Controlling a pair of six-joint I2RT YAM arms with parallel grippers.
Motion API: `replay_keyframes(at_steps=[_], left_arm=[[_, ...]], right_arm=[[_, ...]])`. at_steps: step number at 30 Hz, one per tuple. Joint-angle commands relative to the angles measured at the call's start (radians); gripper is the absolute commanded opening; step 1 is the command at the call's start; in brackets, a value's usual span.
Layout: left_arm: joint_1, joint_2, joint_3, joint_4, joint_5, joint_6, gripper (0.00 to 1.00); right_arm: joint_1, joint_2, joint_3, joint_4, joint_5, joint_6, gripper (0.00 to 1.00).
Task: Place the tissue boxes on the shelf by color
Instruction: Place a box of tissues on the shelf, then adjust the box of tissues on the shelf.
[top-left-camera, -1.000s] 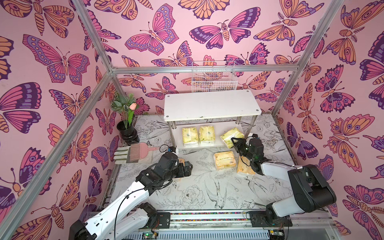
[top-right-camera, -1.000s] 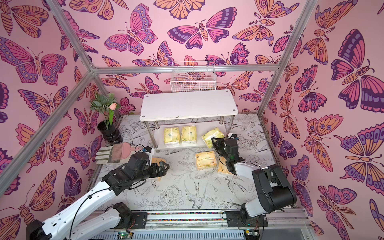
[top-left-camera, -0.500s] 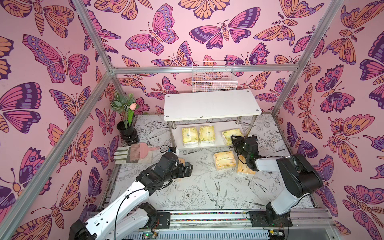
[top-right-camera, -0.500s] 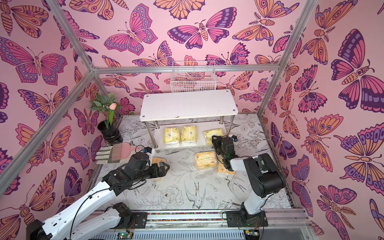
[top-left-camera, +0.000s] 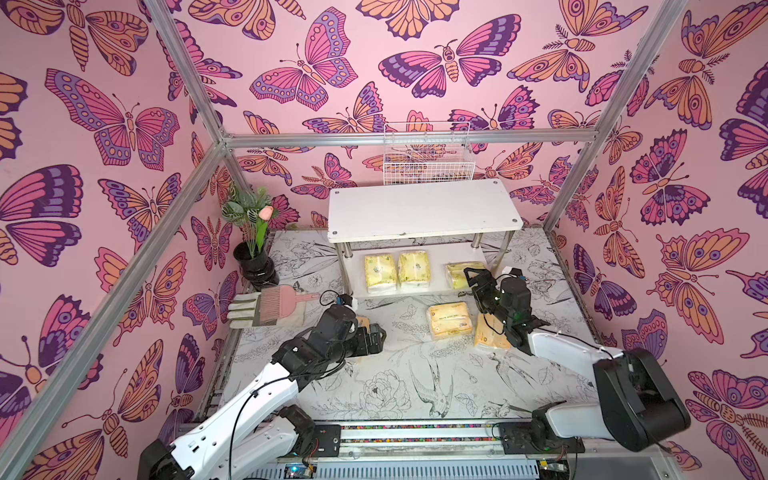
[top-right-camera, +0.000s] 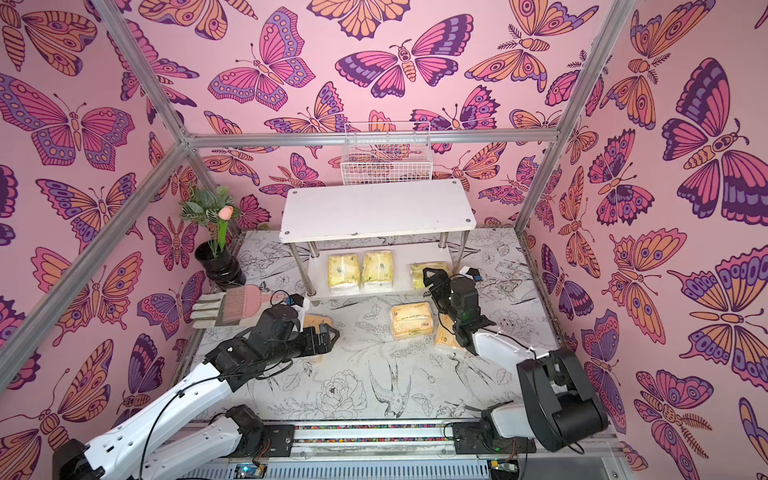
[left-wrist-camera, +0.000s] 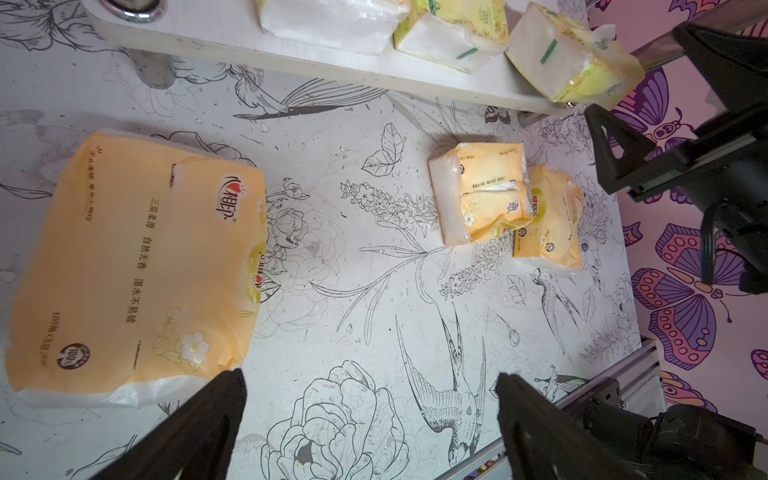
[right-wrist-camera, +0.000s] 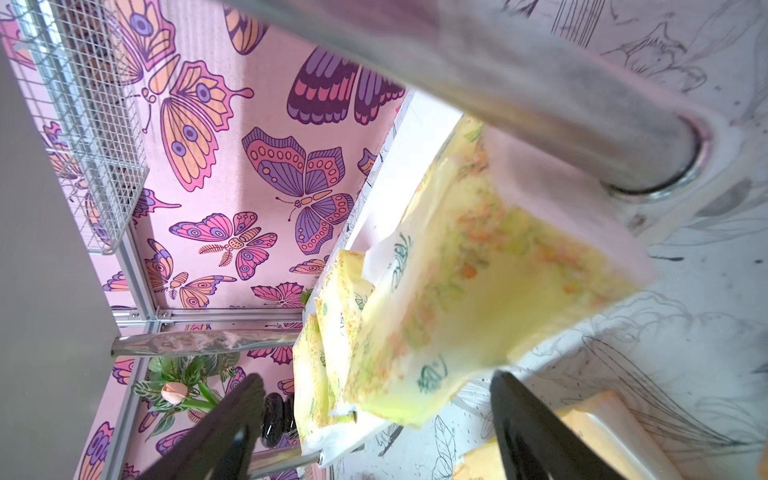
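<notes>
Tissue boxes (top-left-camera: 451, 320): soft, plastic-wrapped, yellowish

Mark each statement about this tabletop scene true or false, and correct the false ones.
1. Three pale yellow packs lie on the lower board of the shelf. True.
2. An orange pack lies on the shelf's top board. False: that board bears no pack; the three orange packs lie on the table.
3. The right pincer is shut on a pale pack. False: its jaws stand open, with the pack lying on the board ahead of them.
4. The left pincer is open and holds nothing. True.
5. The flower vase stands on the shelf. False: the vase stands on the table beside the shelf.
</notes>
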Motion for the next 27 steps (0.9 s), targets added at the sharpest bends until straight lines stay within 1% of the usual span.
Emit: replay_keyframes(at_steps=[1, 4, 9, 15, 22, 27], left_arm=[[0.005, -0.006, -0.015, -0.002, 0.010, 0.003, 1.00], [0.006, -0.006, -0.015, 0.002, 0.011, 0.003, 1.00], [0.006, -0.008, -0.015, 0.002, 0.012, 0.003, 1.00], [0.006, -0.014, -0.015, 0.001, 0.009, 0.003, 1.00], [0.006, -0.008, -0.010, 0.002, 0.011, 0.000, 1.00], [0.006, -0.012, -0.015, 0.000, 0.016, -0.002, 1.00]], right_arm=[[0.005, -0.055, -0.014, -0.147, -0.024, -0.064, 0.89], [0.005, -0.057, -0.005, -0.189, -0.049, -0.079, 0.89], [0.011, -0.003, -0.009, -0.164, -0.088, -0.071, 0.88], [0.069, 0.041, 0.018, -0.151, -0.075, -0.073, 0.88], [0.091, 0.147, 0.110, -0.125, -0.050, -0.079, 0.88], [0.091, 0.245, 0.216, -0.117, -0.042, -0.089, 0.87]])
